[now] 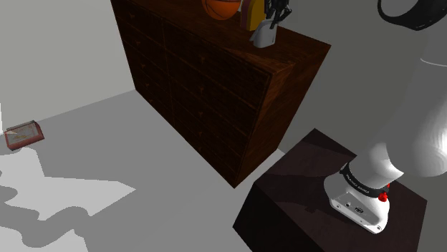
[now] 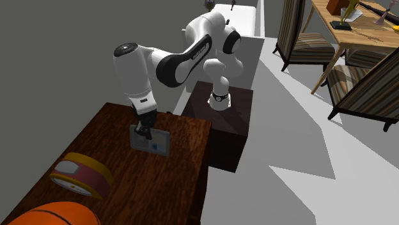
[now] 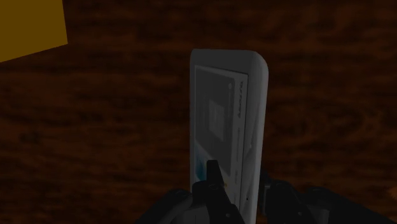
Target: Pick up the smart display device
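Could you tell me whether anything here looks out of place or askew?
Only the red-framed flat item lying on the floor, far from the dresser, looks misplaced. The display stands upright in the gripper.

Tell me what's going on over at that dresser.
The white arm's black pincer reaches down to the dark wooden dresser and clasps the top edge of the upright smart display, one finger on each face. The display appears to stand on the dresser top, not yet lifted.

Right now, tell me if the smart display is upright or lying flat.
Upright: the smart display sits vertical on the wooden dresser, fingers clasping its top edge.
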### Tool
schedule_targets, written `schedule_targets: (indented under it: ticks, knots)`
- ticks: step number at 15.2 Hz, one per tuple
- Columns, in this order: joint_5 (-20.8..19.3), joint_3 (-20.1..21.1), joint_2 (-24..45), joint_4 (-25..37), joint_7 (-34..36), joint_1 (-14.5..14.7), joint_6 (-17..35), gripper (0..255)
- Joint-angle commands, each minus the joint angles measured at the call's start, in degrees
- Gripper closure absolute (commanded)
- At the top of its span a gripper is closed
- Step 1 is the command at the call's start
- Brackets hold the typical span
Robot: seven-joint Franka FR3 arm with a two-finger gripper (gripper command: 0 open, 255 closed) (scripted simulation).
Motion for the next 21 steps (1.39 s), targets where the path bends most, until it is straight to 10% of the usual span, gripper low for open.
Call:
schedule_targets:
  ticks: [1, 21]
  knots:
    - [0.00, 0.00, 0.04, -0.03, -0.01, -0.01, 0.01, 255]
    - [2.42, 0.12, 4.67, 18.59, 1.16, -4.35, -14.23, 255]
